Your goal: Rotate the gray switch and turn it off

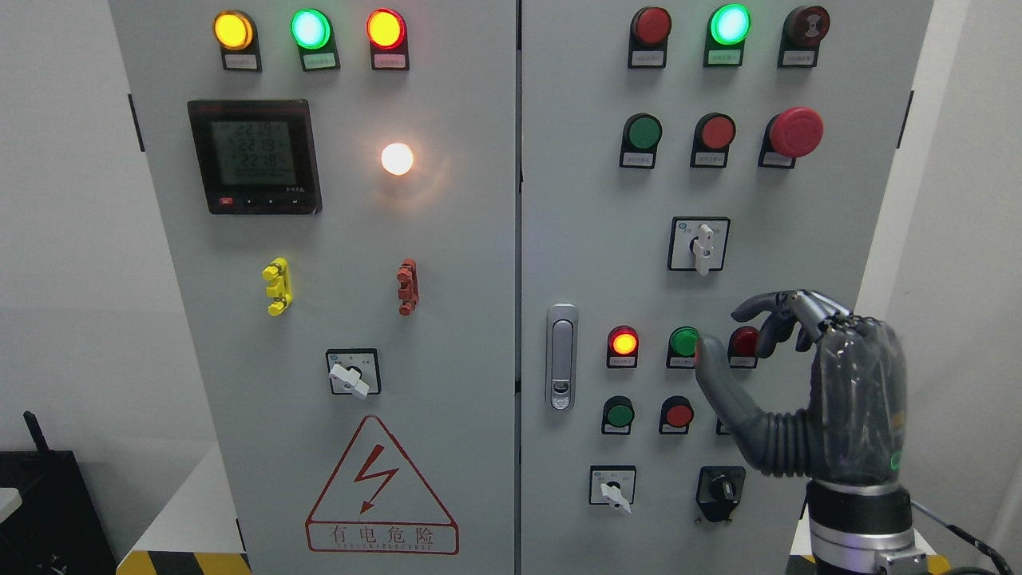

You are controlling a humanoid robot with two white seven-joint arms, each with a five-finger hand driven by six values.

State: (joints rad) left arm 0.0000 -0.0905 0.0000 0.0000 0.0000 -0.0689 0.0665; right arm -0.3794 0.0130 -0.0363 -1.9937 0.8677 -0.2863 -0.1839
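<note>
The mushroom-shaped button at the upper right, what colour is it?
The mushroom button is red, seen in the head view.

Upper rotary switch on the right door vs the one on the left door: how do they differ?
The upper right-door switch has its white handle pointing straight down; the left-door switch has its handle turned, pointing down to the right. The first sits just above the right hand; the second is far from it, above the warning triangle. Both have white handles on black-framed square plates.
</note>
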